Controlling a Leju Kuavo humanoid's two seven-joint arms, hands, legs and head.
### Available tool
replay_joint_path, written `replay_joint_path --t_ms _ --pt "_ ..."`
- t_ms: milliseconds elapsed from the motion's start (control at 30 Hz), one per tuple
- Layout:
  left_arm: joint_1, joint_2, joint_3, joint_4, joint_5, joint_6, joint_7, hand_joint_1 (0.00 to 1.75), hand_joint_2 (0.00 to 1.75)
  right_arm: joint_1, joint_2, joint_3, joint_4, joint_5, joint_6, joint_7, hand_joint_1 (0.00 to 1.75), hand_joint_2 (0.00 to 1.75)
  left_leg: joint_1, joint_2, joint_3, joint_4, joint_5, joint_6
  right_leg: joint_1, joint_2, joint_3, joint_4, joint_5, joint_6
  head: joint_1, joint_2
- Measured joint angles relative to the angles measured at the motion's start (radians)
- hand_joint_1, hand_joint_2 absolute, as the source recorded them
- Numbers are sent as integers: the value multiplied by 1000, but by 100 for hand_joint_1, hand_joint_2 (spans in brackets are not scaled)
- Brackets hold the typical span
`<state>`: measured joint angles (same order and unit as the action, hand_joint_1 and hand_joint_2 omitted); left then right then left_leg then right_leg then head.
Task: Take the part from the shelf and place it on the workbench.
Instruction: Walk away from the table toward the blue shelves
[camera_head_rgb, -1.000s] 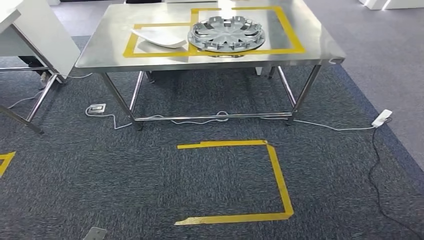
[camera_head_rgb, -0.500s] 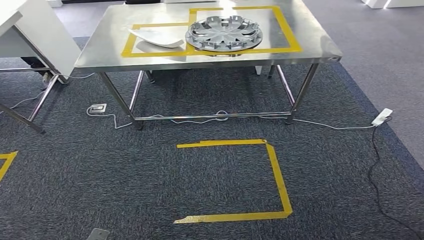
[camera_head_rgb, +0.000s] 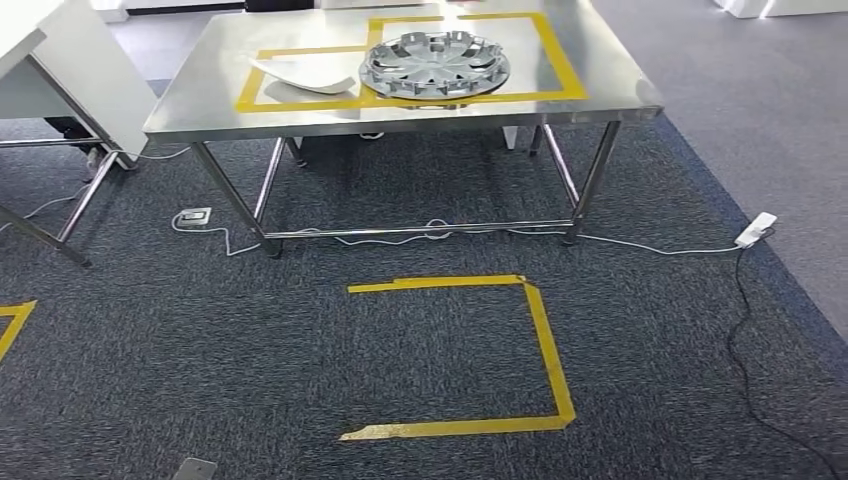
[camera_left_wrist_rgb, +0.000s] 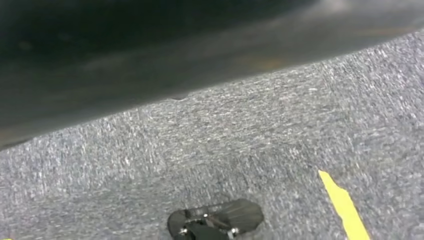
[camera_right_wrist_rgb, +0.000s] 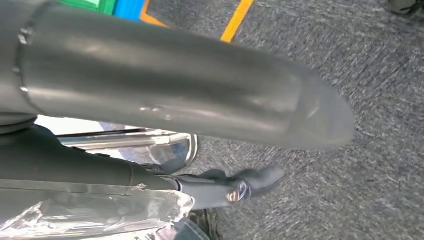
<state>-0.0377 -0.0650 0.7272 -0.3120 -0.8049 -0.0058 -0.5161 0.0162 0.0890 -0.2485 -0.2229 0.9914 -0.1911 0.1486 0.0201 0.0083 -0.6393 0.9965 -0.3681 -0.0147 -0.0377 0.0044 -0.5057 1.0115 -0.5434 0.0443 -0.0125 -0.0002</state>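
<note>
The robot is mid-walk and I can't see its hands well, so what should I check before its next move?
1. Steel workbench ahead in the head view: ok.
2. Bare room inside its yellow tape outlines: not ok; the round silver hubcap and white curved panel sit in them.
3. Yellow tape floor outline before the workbench visible: ok.
4. Black cable apart from that outline, to its right: ok.
5. Right hand holding a part: cannot tell; a shiny plastic-wrapped piece lies by its fingers.
6. Left hand state: cannot tell, blurred.
</note>
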Motion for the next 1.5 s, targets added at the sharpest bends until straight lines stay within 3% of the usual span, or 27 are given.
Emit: replay_joint_path --t_ms 67,167,200,233,267,300,367,433,533,567,667,733,767,800,867,933,1033,1067,1133,1200,1233,1267,1300,1367,1400,1433,1500 --pt "6 -2 0 2 0 0 1 0 0 2 -1 -1 1 -3 -5 -6 0 0 5 0 -14 32 -45 -3 5 -4 -17 4 15 -19 -4 0" --pt "8 -4 1 3 0 1 2 0 0 3 -1 -3 1 -5 -9 -10 0 0 1 -1 -60 212 -209 7 15 -6 -49 5 45 -33 -10 0" --pt "8 -4 1 4 0 2 2 0 0 3 -1 -4 1 -5 -11 -12 0 0 -2 -2 -64 269 -247 12 18 -7 -62 6 55 -34 -11 0" --pt "8 -5 1 4 0 3 3 0 0 4 -1 -5 1 -6 -12 -13 0 0 -5 -2 -51 295 -265 16 21 -8 -75 8 64 -35 -10 0" --pt "8 -5 1 4 0 3 3 0 0 4 -1 -6 1 -6 -13 -13 0 0 -9 -2 -18 280 -262 21 22 -8 -87 10 72 -35 -10 0" --pt "7 -5 1 4 0 4 4 0 0 4 -1 -6 1 -6 -13 -12 0 0 -12 -3 32 227 -243 25 23 -7 -96 11 79 -35 -10 0" --pt "2 -5 1 4 0 5 5 0 0 1 -1 -7 1 -6 -13 -11 0 0 -19 -4 145 73 -206 36 24 -6 -108 12 92 -31 -10 0" --pt "-6 -4 1 4 0 8 10 0 0 -2 0 -7 1 -7 -12 -10 0 0 -25 -5 195 -13 -193 40 23 -7 -116 11 105 -20 -10 0" --pt "-5 -6 3 4 3 15 34 0 0 0 -1 -9 1 -8 -18 -14 0 0 -29 -3 185 -24 -174 44 19 -8 -123 7 119 1 -9 0" --pt "-4 -8 4 4 5 16 40 0 0 3 -2 -10 1 -11 -22 -17 0 0 -28 -2 179 -28 -163 49 18 -7 -132 22 104 6 -8 0" --pt "-2 -12 6 5 10 17 47 0 0 9 -5 -17 2 -29 -31 -30 0 0 -29 1 152 -32 -136 62 19 -5 -193 182 -12 12 0 0" --pt "-1 -13 8 6 11 16 51 0 0 12 -5 -25 3 -48 -32 -40 0 0 -34 3 133 -31 -122 65 19 -5 -210 273 -58 14 2 0" --pt "0 -14 8 7 12 16 52 0 0 13 -5 -32 3 -61 -33 -46 0 0 -36 3 125 -30 -116 65 20 -5 -191 266 -56 14 2 0" --pt "0 -15 8 7 12 15 52 0 0 14 -5 -40 3 -75 -32 -52 0 0 -37 3 119 -30 -111 64 21 -6 -150 217 -37 11 2 0" --pt "1 -18 9 8 12 15 52 0 0 12 -6 -57 4 -101 -32 -64 0 0 -40 3 110 -25 -104 59 24 -6 -42 61 3 2 3 0" --pt "1 -19 10 8 12 15 52 0 0 8 -7 -74 4 -124 -30 -73 0 0 -43 4 103 -18 -99 51 28 -7 17 -31 16 -9 1 0" --pt "1 -18 12 9 12 17 52 0 0 8 -6 -103 7 -160 -28 -83 0 0 -41 4 95 -11 -95 36 28 -9 15 -42 25 -24 1 0" --pt "1 -18 13 9 12 18 52 0 0 8 -6 -113 8 -170 -28 -85 0 0 -40 3 90 1 -107 30 26 -10 13 -44 30 -30 0 0" --pt "3 -17 14 10 12 18 52 0 0 7 -6 -130 9 -187 -29 -88 0 0 -33 0 56 84 -170 17 23 -12 9 -47 41 -40 -2 0" --pt "4 -18 14 11 12 19 52 0 0 6 -7 -146 9 -199 -30 -90 0 0 -24 -1 2 220 -240 7 23 -12 -3 -46 48 -42 -4 0" --pt "4 -18 14 12 12 19 52 0 0 6 -6 -153 9 -204 -29 -90 0 0 -20 -1 -13 263 -253 3 23 -12 -8 -44 50 -40 -4 0" --pt "5 -18 14 12 12 19 52 0 0 6 -6 -159 9 -208 -29 -90 0 0 -16 -1 -11 270 -245 0 22 -12 -12 -42 52 -39 -4 0" --pt "5 -17 14 12 12 19 52 0 0 6 -6 -164 9 -211 -28 -89 0 0 -13 -1 9 237 -220 -2 21 -11 -14 -40 53 -37 -4 0" --pt "4 -17 14 12 12 20 52 0 0 3 -6 -172 9 -213 -27 -88 0 0 -7 -2 82 104 -157 -5 20 -10 -18 -34 54 -31 -4 0" --pt "3 -17 14 13 12 20 52 0 0 1 -6 -175 9 -214 -27 -88 0 0 -7 -3 110 47 -140 -3 21 -9 -20 -31 55 -26 -4 0" --pt "2 -17 14 13 12 20 52 0 0 -1 -6 -178 9 -214 -27 -88 0 0 -8 -4 126 11 -133 1 23 -9 -24 -28 56 -19 -3 0" --pt "2 -17 14 13 12 20 52 0 0 -2 -6 -182 9 -215 -27 -88 0 0 -13 -6 126 -4 -133 15 22 -8 -30 -28 61 -6 -3 0"
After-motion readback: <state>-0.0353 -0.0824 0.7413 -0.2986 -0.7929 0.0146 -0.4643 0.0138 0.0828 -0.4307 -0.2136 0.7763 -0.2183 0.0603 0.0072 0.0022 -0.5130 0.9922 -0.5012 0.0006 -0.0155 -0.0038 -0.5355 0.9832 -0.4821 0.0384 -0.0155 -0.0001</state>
